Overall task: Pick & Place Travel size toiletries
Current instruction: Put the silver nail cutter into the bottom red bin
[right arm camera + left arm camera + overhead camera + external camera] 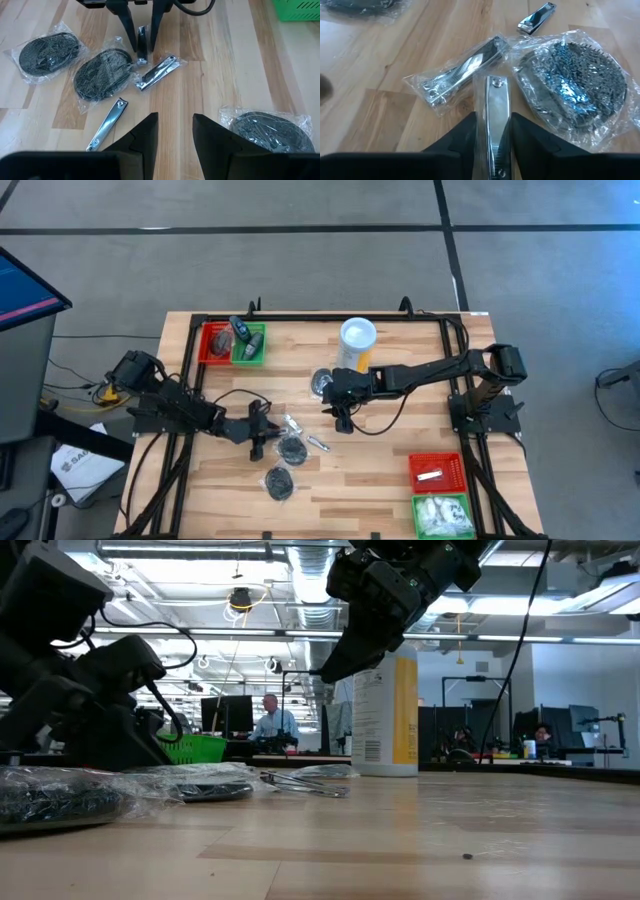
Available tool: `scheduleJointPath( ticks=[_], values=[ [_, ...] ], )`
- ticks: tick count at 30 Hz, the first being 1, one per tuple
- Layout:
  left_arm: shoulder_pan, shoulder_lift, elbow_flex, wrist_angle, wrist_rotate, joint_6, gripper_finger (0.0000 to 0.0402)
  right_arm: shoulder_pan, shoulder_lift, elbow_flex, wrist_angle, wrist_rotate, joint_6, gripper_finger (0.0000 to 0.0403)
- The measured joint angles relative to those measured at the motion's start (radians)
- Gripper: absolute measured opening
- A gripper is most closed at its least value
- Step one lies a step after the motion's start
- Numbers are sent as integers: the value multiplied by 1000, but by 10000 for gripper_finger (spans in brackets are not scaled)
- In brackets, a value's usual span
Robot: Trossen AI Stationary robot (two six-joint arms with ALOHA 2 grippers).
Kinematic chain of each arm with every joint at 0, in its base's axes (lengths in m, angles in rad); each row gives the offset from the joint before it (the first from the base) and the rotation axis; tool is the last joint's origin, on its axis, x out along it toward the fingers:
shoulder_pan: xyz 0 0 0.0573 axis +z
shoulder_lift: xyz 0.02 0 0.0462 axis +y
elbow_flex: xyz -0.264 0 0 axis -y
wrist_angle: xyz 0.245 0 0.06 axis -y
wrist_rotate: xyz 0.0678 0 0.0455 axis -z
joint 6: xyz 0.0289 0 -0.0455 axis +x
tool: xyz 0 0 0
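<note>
My left gripper (258, 432) is low over the table's left middle, shut on a silvery nail clipper in clear wrap (493, 115). Just beyond it lie a second wrapped clipper (460, 72), a bare clipper (536, 17) and a dark round puck in clear wrap (575, 82), all flat on the wood. Another puck (279, 482) lies nearer the near edge. My right gripper (175, 125) hangs open above the table's middle, touching nothing, with a third puck (270, 131) beside it. My left gripper has the wrapped clipper pinched between its two fingers, which lie along the clipper's length on its two long sides (506, 117). The fingers come slanting down from the table's left. Whether the clipper's free end (142, 59) rests on the wood, I cannot tell.
A tall yellow canister with a white lid (357, 340) stands behind my right gripper. Red (214, 343) and green (250, 346) bins sit at the far left, and another red (437, 471) and green (443, 515) pair at the near right. People sit in the room beyond.
</note>
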Motion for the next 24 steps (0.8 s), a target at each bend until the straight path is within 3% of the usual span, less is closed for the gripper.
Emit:
scheduleJointPath(
  ticks=[8, 16, 24],
  values=[
    [1, 0, -2, -1, -8, -6, 40, 0, 0, 0, 0, 0, 0, 112],
    [1, -18, -3, -6, -4, -71, 41, 0, 0, 0, 0, 0, 0, 112],
    [1, -129, -6, -43, 4, -37, 41, 0, 0, 0, 0, 0, 0, 112]
  ],
)
